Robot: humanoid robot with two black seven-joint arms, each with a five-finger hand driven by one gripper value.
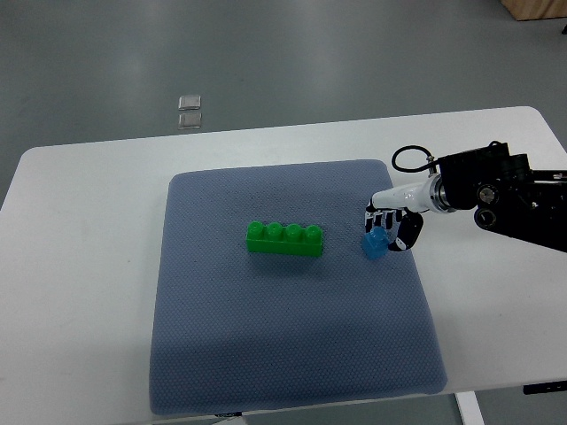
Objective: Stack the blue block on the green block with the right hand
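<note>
The blue block (376,243) sits on the grey mat (221,354), near the mat's right edge and clear of the green block (285,239), with a strip of bare mat between the two. The green block is a long four-stud brick lying lengthwise near the mat's centre, studs up, nothing on top of it.

Task status: stacking is not done. The blue block is not on the green block. Judged from this view, the work is at the grasp stage: the right hand (394,226) is at the blue block, its fingers (408,234) curled down around the block's upper and right sides. What is left, as a judgement: secure the grip, lift, carry the block across to the green block, align over the studs and set it down.

Limits of the view:
- Whether the fingers actually press on the block or only surround it cannot be told; the contact faces are hidden by the hand itself.
- Whether the block rests on the mat or is slightly raised cannot be told from this steep angle.
- The right arm (496,190) enters from the picture's right edge and is cut off there.
- The left arm is not in view.
- The mat lies on the white desk (80,266); the left part of the desk's near edge is cut off at the bottom.
- Two small clear objects (190,111) on the floor beyond the desk are too small to identify.
</note>
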